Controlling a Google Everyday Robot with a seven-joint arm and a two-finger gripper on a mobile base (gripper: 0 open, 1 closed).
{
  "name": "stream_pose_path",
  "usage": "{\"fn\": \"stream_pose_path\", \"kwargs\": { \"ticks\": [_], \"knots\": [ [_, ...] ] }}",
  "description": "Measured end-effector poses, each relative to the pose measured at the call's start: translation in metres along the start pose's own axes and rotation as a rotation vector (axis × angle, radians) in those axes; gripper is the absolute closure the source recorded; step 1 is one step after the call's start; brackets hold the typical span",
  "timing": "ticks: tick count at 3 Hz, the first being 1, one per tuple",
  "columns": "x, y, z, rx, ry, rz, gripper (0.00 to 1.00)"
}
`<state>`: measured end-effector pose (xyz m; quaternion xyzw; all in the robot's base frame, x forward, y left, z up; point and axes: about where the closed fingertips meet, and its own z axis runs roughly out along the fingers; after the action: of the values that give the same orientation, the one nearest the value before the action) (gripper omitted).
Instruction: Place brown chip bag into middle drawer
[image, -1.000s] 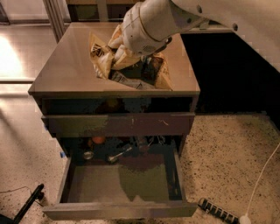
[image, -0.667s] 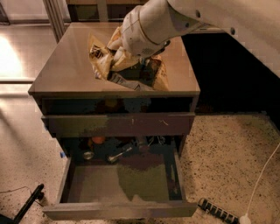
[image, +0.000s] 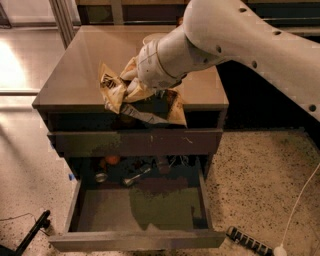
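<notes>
The jaws of the gripper are clenched on the upper, bunched part of the brown chip bag, though they are almost wholly hidden between the crumpled foil and the thick white wrist. The white arm comes in from the upper right, slopes down leftward across the table, and ends just over its front edge; its far end is cut off by the picture's right border.

The bag hangs at that front edge, partly over the table top and partly in front of the dark gap beneath it, above the closed drawer front with faint white scratches. Its long axis runs from upper left to lower right, one tan-yellow end jutting left of the wrist and the other pointing down toward the right.

Below, the middle drawer stands pulled out, its grey floor in shadow; small things at its back are too dim to name.
</notes>
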<state>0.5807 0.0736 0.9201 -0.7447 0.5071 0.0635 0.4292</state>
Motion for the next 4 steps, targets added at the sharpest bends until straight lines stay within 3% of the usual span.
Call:
{"fn": "stream_pose_path", "kwargs": {
  "ticks": [2,3,4],
  "knots": [
    [0.013,0.042,0.021,-0.083,-0.053,0.042,1.0],
    [0.012,0.042,0.022,-0.083,-0.055,0.041,1.0],
    [0.018,0.068,0.022,-0.083,-0.078,0.099,1.0]
  ]
}}
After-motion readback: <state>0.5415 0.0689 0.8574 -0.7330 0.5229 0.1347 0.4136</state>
